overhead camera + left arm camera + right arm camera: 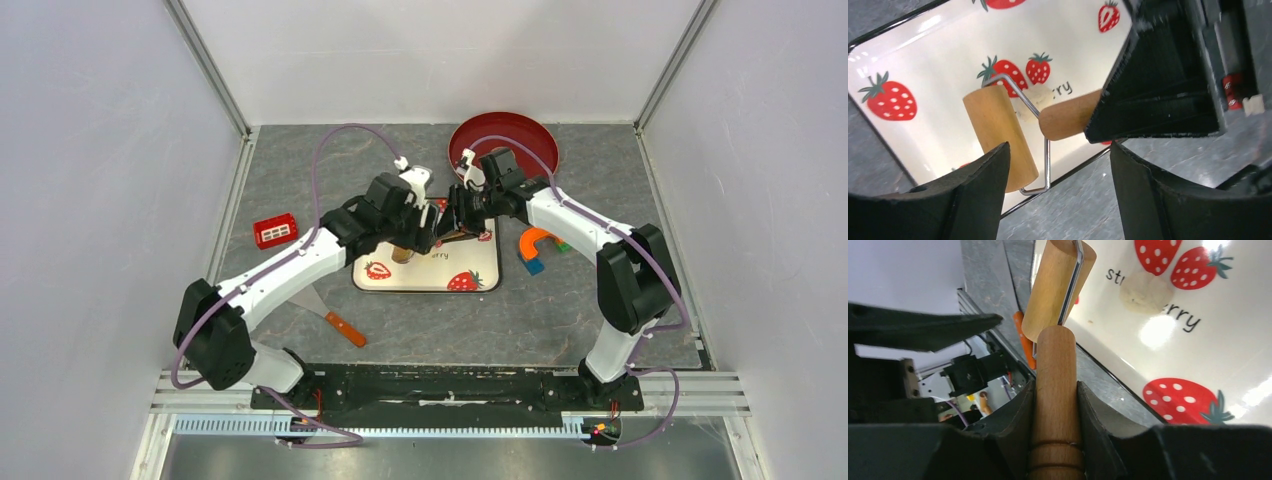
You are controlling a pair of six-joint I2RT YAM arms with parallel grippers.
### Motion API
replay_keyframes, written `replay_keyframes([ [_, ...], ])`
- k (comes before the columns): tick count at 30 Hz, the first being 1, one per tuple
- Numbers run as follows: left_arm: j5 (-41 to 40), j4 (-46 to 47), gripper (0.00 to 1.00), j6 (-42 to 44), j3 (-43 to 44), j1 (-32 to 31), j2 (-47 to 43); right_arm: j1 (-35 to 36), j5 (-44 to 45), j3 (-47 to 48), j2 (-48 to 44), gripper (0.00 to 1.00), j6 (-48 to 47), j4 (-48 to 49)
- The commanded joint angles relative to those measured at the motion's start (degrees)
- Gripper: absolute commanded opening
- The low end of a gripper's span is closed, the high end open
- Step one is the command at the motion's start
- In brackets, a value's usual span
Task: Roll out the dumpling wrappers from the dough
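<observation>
Wooden roller [998, 135]: short barrel on a wire frame with a wooden handle; barrel sat over the left part of the tray, handle pointed right.
Right gripper [1055, 385]: was clamped on the roller's handle, one finger on each side.
Left gripper [1059, 147]: fingers were spread wide with nothing between them; it hung just above the roller.
Dough piece [1040, 102]: small pale lump, lay flat on the tray by the printed "rry", just right of the barrel and under the wire frame; couldn't tell if the barrel touched it.
Tray [425, 275]: white with strawberry print, sat mid-table.
Red plate [505, 140]: lay at the far edge, behind the right gripper.
Scraper [335, 320]: orange handle, lay near-left of the tray.
Red block [275, 231]: sat left of the tray, apart from it.
Horseshoe toy [535, 248]: orange and blue, lay just right of the tray.
</observation>
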Motion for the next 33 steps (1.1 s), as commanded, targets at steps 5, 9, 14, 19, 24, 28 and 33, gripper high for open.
replay_keyframes([
  [5, 34.8, 18.0, 0.78, -19.7, -2.8, 20.6, 0.4, -1.8, 5.2, 1.8, -4.3, 0.00, -9.8, -3.7],
  [9, 43.8, 22.5, 0.79, -24.9, -5.8, 30.7, 3.0, -4.2, 7.0, 0.8, -5.9, 0.00, -12.3, -6.8],
  [14, 47.6, 15.8, 0.79, -22.1, -6.3, 40.5, 7.0, -8.2, 8.9, 0.7, -7.3, 0.00, -16.2, -12.1],
  [19, 37.3, -4.0, 0.77, -7.5, 1.2, 43.4, 14.0, -10.8, 10.3, 1.0, -8.7, 0.00, -19.3, -15.6],
  [24, 36.1, -7.7, 0.71, -2.8, 4.1, 43.3, 20.2, -11.9, 10.6, 3.2, -8.5, 0.00, -20.8, -18.0],
  [28, 35.5, -8.5, 0.66, -0.7, 5.2, 42.6, 24.8, -11.9, 9.8, 4.9, -7.9, 0.00, -21.1, -18.7],
  [33, 36.4, -8.3, 0.60, 1.5, 5.7, 40.1, 29.0, -11.9, 8.8, 6.2, -7.5, 0.00, -21.4, -18.9],
])
